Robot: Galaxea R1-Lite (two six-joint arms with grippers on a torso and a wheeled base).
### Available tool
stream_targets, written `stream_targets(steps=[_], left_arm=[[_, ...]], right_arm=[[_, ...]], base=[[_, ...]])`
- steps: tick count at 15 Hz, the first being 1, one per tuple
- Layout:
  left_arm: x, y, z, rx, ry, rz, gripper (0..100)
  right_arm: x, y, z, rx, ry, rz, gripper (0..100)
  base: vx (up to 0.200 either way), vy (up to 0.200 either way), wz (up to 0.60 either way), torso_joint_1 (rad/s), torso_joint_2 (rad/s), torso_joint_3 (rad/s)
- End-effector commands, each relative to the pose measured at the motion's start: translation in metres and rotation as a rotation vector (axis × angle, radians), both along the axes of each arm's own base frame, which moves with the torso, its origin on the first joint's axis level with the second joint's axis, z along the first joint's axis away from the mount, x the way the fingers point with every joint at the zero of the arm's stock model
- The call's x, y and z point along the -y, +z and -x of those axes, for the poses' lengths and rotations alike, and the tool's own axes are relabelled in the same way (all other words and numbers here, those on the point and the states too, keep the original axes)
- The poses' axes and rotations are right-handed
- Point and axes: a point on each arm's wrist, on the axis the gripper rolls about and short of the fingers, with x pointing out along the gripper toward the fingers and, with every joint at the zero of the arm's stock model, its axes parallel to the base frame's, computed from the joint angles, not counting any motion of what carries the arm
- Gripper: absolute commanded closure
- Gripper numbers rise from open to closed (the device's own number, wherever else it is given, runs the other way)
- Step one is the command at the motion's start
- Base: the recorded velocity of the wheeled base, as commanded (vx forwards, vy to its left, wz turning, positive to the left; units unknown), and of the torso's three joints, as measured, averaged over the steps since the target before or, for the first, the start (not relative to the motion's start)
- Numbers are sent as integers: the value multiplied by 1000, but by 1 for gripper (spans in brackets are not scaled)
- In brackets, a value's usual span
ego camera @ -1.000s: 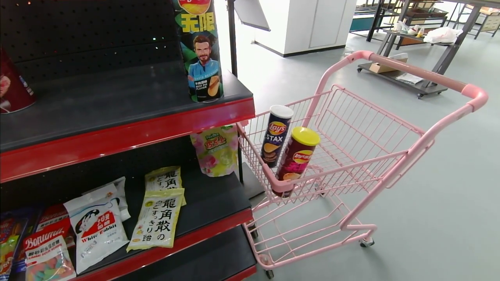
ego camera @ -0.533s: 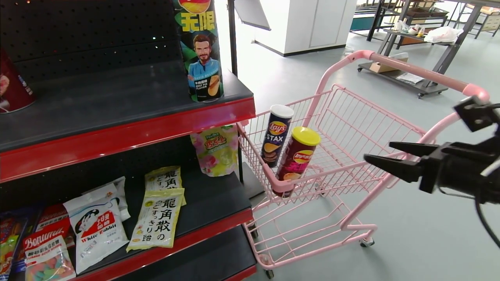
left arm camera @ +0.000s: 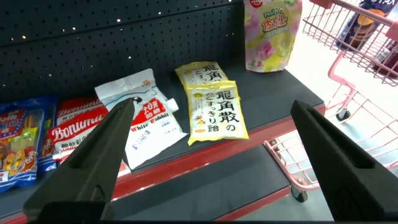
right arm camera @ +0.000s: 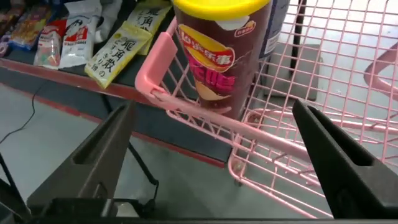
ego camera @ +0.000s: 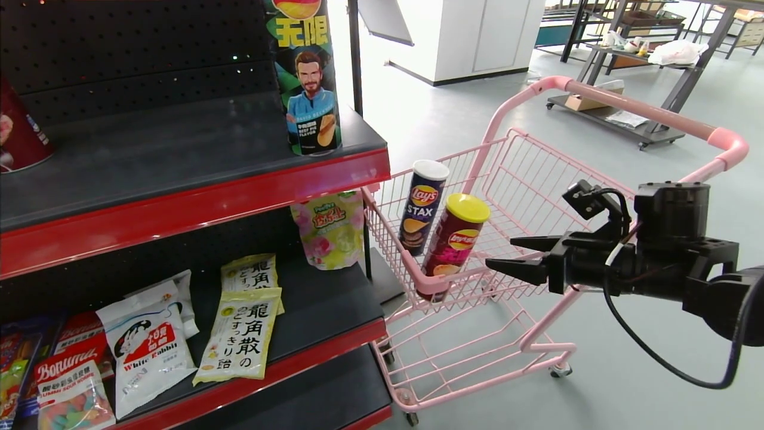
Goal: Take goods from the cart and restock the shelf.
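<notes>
Two chip cans lean in the front corner of the pink cart (ego camera: 597, 239): a maroon can with a yellow lid (ego camera: 450, 242) (right arm camera: 225, 59) and a dark blue can with a white lid (ego camera: 421, 206) behind it. My right gripper (ego camera: 514, 253) (right arm camera: 214, 165) hovers open just right of the maroon can, at the level of the cart's rim, fingers pointing at it. My left gripper (left arm camera: 211, 158) is open in front of the lower shelf (left arm camera: 217, 180), above the candy bags, holding nothing. A tall green can (ego camera: 304, 77) stands on the upper shelf (ego camera: 197, 197).
The lower shelf carries yellow bags (ego camera: 242, 331) (left arm camera: 214, 112), a white bag (ego camera: 149, 346) (left arm camera: 143, 118), red and blue packs (left arm camera: 62, 127) and an upright pink-green pouch (ego camera: 330, 230) (left arm camera: 270, 34). A red can (ego camera: 21, 131) stands at the upper shelf's left. Tables stand behind the cart.
My right arm has come in from the right and moved left toward the maroon can, now close beside it. The cans and the cart have not moved.
</notes>
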Motion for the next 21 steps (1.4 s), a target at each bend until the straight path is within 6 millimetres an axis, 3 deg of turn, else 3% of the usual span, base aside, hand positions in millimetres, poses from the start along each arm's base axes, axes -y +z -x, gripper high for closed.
stream_targets(steps=[1, 12, 21], left_arm=[[0, 0, 0, -1, 0, 0, 0], [0, 0, 0, -1, 1, 0, 0], [0, 0, 0, -1, 1, -2, 0]], right_arm=[[-4, -13, -15, -22, 5, 3, 0], [-39, -17, -58, 22, 93, -19, 0], [-66, -45, -99, 18, 122, -21, 0]], base=[[0, 0, 0, 0, 0, 0], [0, 0, 0, 0, 0, 0], [0, 0, 0, 0, 0, 0]])
